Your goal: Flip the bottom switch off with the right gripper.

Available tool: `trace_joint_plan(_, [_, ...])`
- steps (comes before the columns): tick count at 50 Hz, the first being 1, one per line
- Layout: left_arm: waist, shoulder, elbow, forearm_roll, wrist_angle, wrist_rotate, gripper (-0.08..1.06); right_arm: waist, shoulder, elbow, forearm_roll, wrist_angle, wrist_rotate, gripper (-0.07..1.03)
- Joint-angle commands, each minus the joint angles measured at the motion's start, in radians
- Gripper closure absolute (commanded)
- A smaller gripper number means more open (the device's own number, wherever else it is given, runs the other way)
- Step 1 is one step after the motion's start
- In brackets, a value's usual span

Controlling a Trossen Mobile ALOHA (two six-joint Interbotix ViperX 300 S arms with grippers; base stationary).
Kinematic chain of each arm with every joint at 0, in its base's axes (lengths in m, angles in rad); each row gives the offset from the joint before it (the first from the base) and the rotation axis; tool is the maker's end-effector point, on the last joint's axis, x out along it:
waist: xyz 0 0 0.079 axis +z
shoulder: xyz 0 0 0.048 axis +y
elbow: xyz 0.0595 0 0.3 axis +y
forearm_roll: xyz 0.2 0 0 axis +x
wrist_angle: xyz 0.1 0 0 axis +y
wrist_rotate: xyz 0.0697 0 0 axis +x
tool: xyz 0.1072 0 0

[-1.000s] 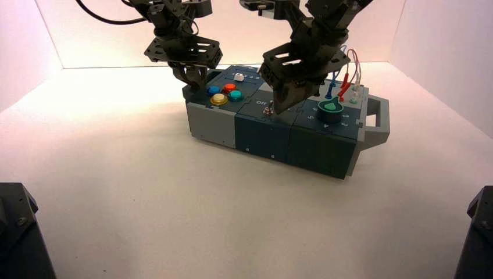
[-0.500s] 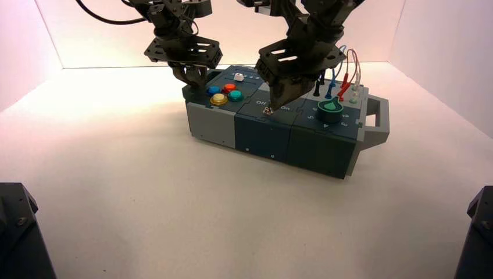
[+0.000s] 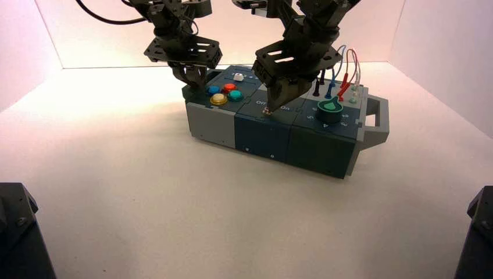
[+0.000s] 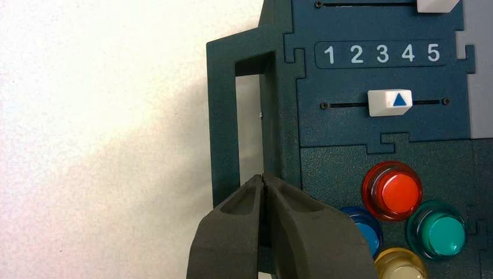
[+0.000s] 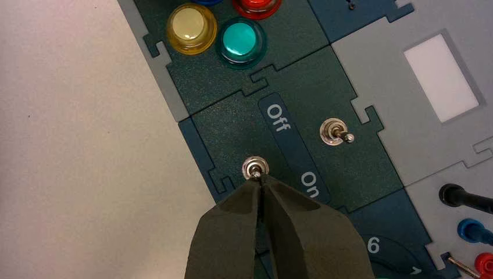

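Note:
The bottom switch (image 5: 254, 168), a tiny silver toggle on a round nut, sits beside the "Off"/"On" label on the dark middle panel of the box (image 3: 264, 136). My right gripper (image 5: 259, 177) is shut, and its joined tips touch the lever from the "On" end. In the high view the right gripper (image 3: 273, 107) hangs over the switch (image 3: 267, 110) near the box's front edge. The left gripper (image 4: 263, 179) is shut and empty by the box's left handle (image 4: 224, 116), also seen above the box's left end (image 3: 193, 86).
A twin silver toggle (image 5: 334, 132) stands across the label. Yellow (image 5: 190, 24) and teal (image 5: 240, 38) buttons lie beyond the "Off" end. A green knob (image 3: 330, 107), plugged wires (image 3: 343, 87) and a grey handle (image 3: 378, 121) fill the box's right end. A white slider (image 4: 390, 102) sits near the left gripper.
The right gripper has moved only slightly and its shut tips now rest against the bottom switch. The left arm has not moved.

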Motion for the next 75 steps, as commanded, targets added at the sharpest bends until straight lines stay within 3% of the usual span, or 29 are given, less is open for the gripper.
trace_joint_plan(1, [-0.006, -0.014, -0.02, -0.002, -0.002, -0.003, 1.0, -0.002, -0.02, -0.057, 0.0, -0.009, -0.002, 0.99])
trace_joint_plan(41, [-0.006, -0.012, -0.021, -0.002, 0.005, -0.003, 1.0, -0.003, -0.028, -0.091, -0.02, 0.018, -0.005, 0.99])
trace_joint_plan(75, [-0.006, -0.026, -0.017, -0.002, -0.002, -0.003, 1.0, -0.04, -0.087, -0.023, -0.021, 0.018, -0.003, 0.99])
